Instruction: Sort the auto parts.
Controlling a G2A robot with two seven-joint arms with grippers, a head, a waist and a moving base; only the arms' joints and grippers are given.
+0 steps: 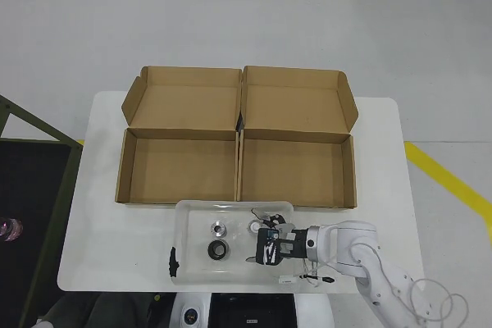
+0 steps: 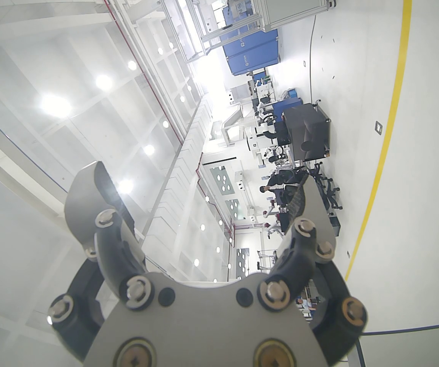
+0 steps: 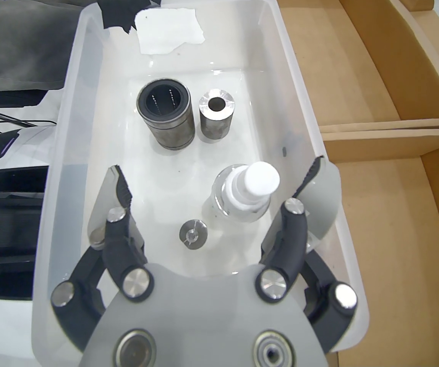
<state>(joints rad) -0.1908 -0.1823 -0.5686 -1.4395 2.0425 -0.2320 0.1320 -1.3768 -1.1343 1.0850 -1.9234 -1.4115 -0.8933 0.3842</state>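
Parts (image 1: 218, 249) sit in clear bin (image 3: 292, 78) on worktop (image 1: 98, 246): bearing (image 3: 166, 116), sleeve (image 3: 215, 114) just beside it, capped piece (image 3: 248, 192), plug (image 3: 193, 234). I see right pincer (image 3: 216, 168) open above plug and capped piece. Left pincer (image 2: 200, 175) open, holding nothing. Two boxes (image 1: 180, 168) behind bin.

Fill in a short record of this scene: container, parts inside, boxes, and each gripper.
Container: clear plastic bin on the table, just in front of the boxes
Parts inside: large dark bearing, smaller metal sleeve, white-capped part, small metal disc
Boxes: two open cardboard boxes, side by side
Right gripper: open, over the bin, holding nothing
Left gripper: open, holding nothing, pointing roughly sideways
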